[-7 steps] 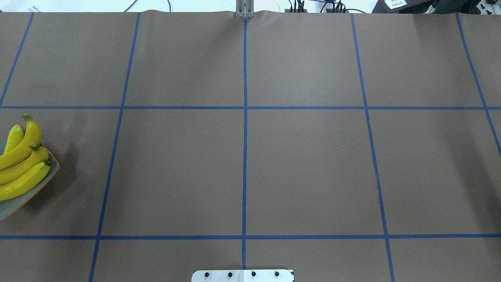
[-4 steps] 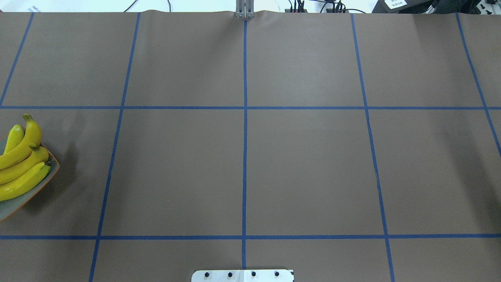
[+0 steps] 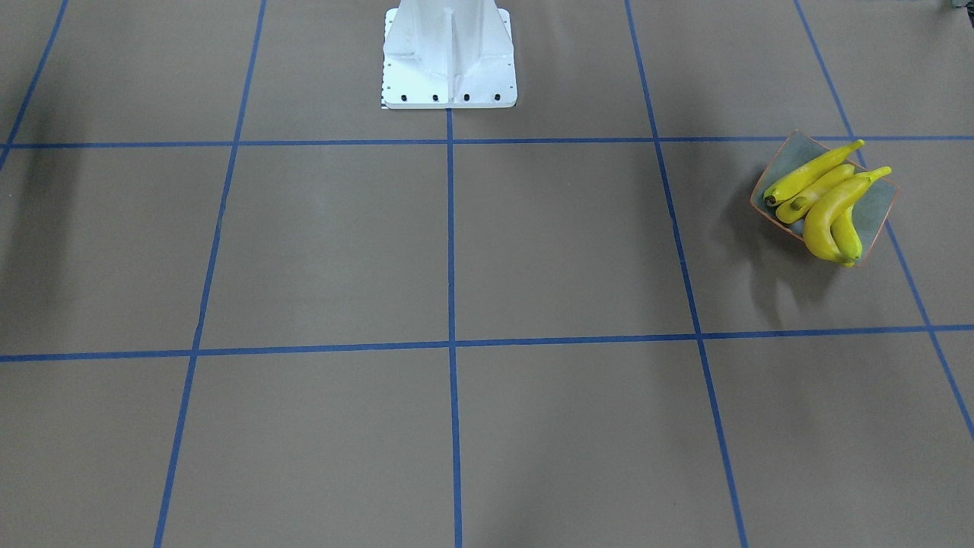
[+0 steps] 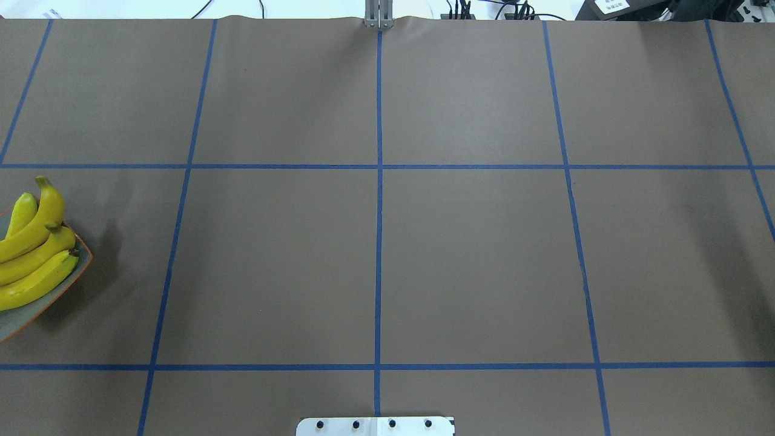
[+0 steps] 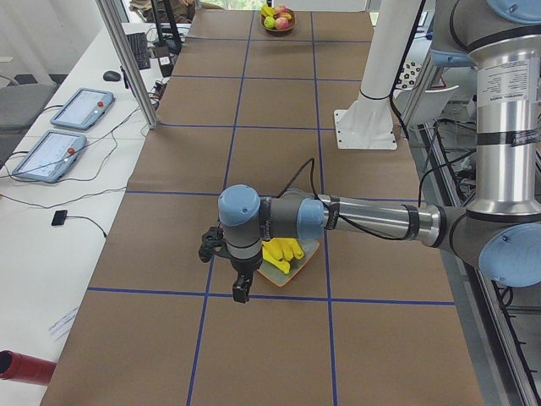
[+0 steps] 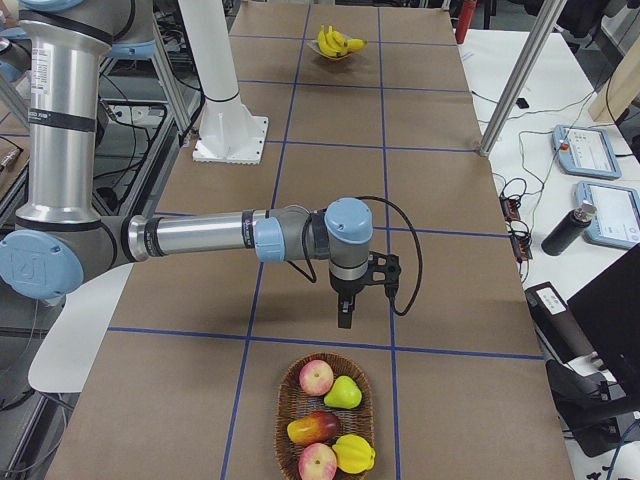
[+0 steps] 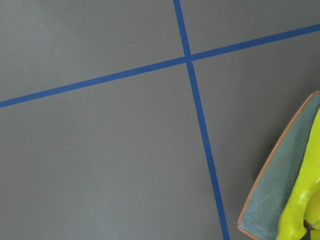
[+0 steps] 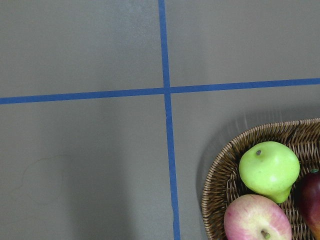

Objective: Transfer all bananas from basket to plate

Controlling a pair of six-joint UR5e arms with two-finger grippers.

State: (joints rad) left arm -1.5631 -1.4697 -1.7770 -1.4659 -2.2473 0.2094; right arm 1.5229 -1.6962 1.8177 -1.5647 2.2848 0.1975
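Note:
Several yellow bananas [image 4: 33,254] lie side by side on the grey-green plate [image 4: 24,312] with an orange rim at the table's left edge. They show again as bananas [image 3: 825,202] on the plate [image 3: 795,156]. The left wrist view catches a plate corner [image 7: 265,200] and one banana [image 7: 300,210]. My left gripper [image 5: 240,293] hangs just beside the plate [image 5: 272,275], fingers pointing down; I cannot tell if it is open or shut. The wicker basket [image 6: 281,410] holds apples, a pear and other fruit. My right gripper [image 6: 345,316] hovers above the table just beyond it, state unclear.
The right wrist view shows the basket rim [image 8: 215,170] with a green pear [image 8: 269,170] and a pink apple [image 8: 257,220]. The white robot base [image 3: 449,53] stands at the table's middle edge. Blue tape lines grid the brown table. Tablets and cables lie on side desks.

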